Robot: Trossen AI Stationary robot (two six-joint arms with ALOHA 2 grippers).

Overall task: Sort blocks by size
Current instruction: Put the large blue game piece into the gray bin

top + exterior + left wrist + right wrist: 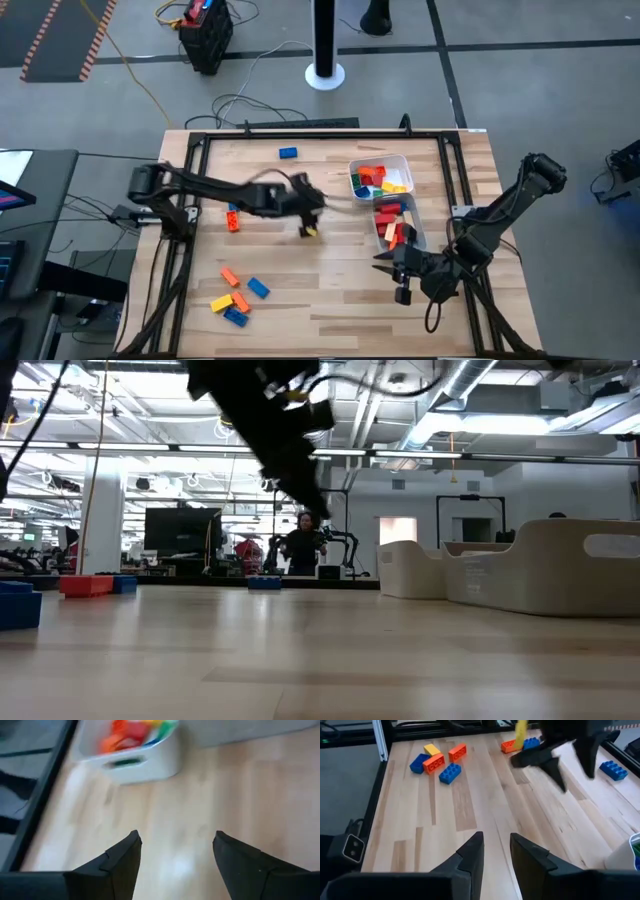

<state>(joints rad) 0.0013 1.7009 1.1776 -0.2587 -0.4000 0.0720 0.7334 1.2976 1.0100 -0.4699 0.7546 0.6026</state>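
Overhead, the left end effector (309, 222) hangs over the middle of the wooden counter (330, 290), its two dark fingers (122, 865) spread wide with only bare wood between them. A yellow brick (311, 232) shows right at its tip in the high view, and in the right wrist view a yellow piece (521, 734) sits just behind those spread fingers; whether it touches them cannot be told. Ahead of that end effector stands a white tub (379, 177) holding red, orange, yellow and blue bricks, and just beside it a clear tub (400, 224) holds more red and orange ones. The right end effector (401, 278) waits near the counter's right front, close to the clear tub, fingers (470, 857) drawn near together with nothing between them. Loose bricks lie elsewhere: a cluster of orange, yellow and blue bricks (236, 297) at the front left, an orange brick (233, 222) under the left arm, and a lone blue brick (288, 153) near the far edge.
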